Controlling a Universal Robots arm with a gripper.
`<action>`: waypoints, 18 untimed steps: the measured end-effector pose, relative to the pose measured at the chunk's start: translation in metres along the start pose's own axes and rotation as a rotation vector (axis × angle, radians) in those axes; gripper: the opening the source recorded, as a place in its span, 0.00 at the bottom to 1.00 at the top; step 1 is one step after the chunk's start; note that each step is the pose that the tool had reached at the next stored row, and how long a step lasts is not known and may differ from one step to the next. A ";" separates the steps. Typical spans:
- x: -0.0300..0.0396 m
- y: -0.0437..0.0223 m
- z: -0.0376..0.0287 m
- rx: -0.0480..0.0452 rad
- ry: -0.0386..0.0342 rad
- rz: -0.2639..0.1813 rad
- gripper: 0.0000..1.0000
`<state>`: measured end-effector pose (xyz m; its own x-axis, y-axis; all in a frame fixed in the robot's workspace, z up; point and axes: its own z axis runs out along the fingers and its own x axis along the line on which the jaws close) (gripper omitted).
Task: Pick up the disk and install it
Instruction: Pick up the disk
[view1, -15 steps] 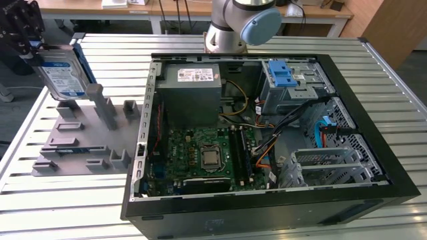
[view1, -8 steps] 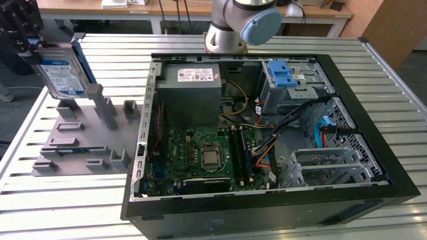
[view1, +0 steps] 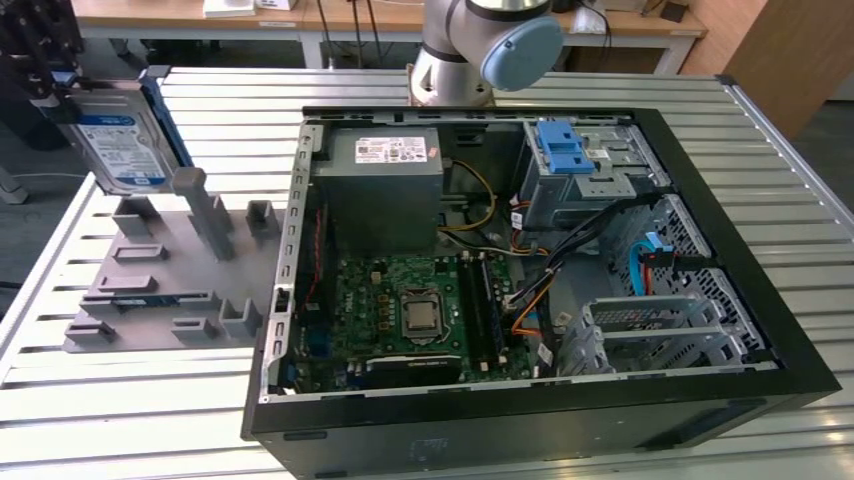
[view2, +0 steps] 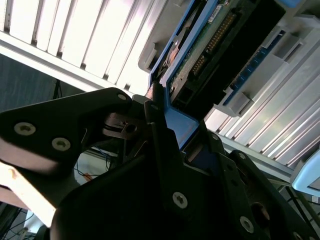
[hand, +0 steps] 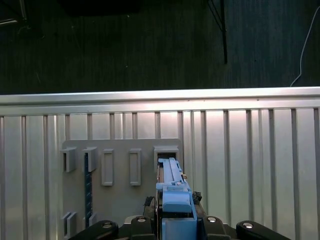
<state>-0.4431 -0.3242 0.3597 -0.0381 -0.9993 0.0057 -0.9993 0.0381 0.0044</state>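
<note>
The disk is a silver drive with a white-and-blue label and blue side rails. It hangs tilted above the far end of the grey slotted holder plate, at the exterior view's left. My gripper is shut on its upper end. In the first wrist view the disk's blue rail runs edge-on between my gripper and the holder plate, over an open slot. The second wrist view shows the disk's circuit-board side and a black finger pressed on the blue rail.
An open black computer case lies to the exterior view's right of the holder plate. It holds a grey power-supply box, a motherboard, a blue latch on a metal cage and a grey drive cage. The arm's base stands behind the case.
</note>
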 end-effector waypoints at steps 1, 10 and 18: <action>0.0000 0.0000 -0.0006 0.0001 -0.0001 0.000 0.36; 0.0000 0.0001 -0.0053 0.0001 0.0000 0.000 0.36; 0.0000 0.0001 -0.0083 0.0001 0.0000 0.000 0.36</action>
<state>-0.4431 -0.3242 0.3679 -0.0381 -0.9993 0.0057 -0.9993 0.0382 0.0043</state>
